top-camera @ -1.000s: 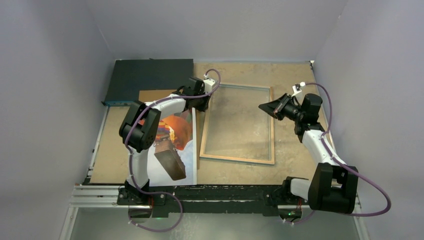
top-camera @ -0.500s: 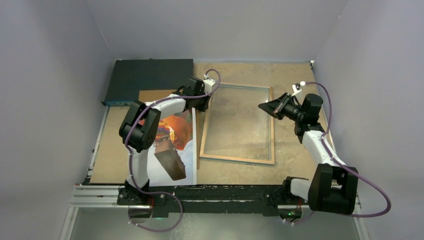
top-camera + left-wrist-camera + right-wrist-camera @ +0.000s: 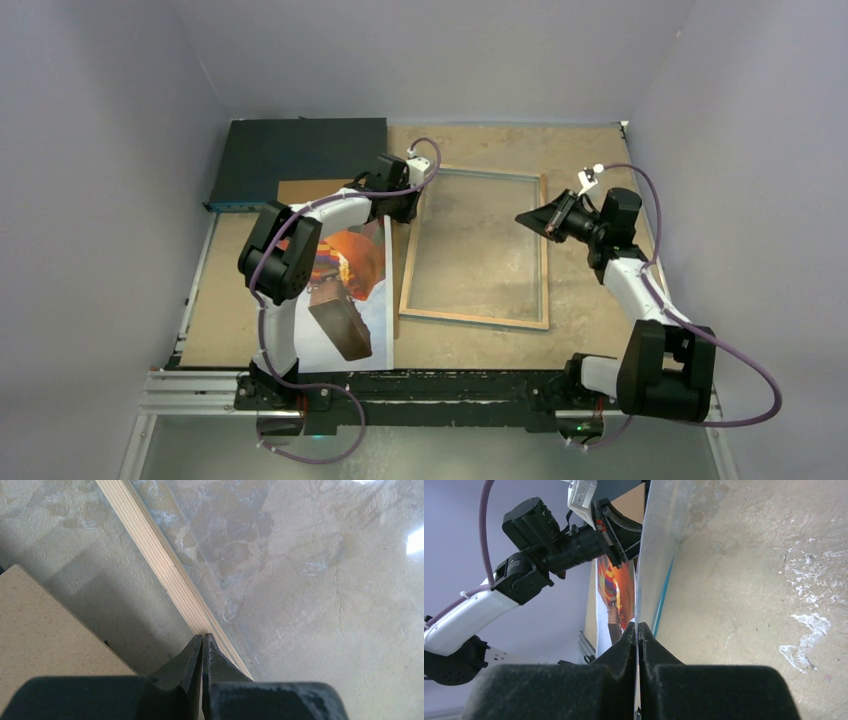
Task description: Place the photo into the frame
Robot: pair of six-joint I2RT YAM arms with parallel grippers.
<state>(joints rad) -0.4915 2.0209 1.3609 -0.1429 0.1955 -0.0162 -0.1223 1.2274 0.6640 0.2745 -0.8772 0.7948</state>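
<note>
find the frame (image 3: 475,245) tilted, wood side up, at the middle of the table (image 3: 590,150), with the photo (image 3: 370,300) flat on the table just to its left and not yet inserted; read the left gripper (image 3: 202,640) as clenched on nothing and set down at the frame's left rail, probably to pin that side against sliding. read the right gripper (image 3: 638,628) as clamped on a thin glossy edge at the frame's right side, likely to keep it tilted up and admit the photo; treat pane versus rail as undetermined from these views.
</note>
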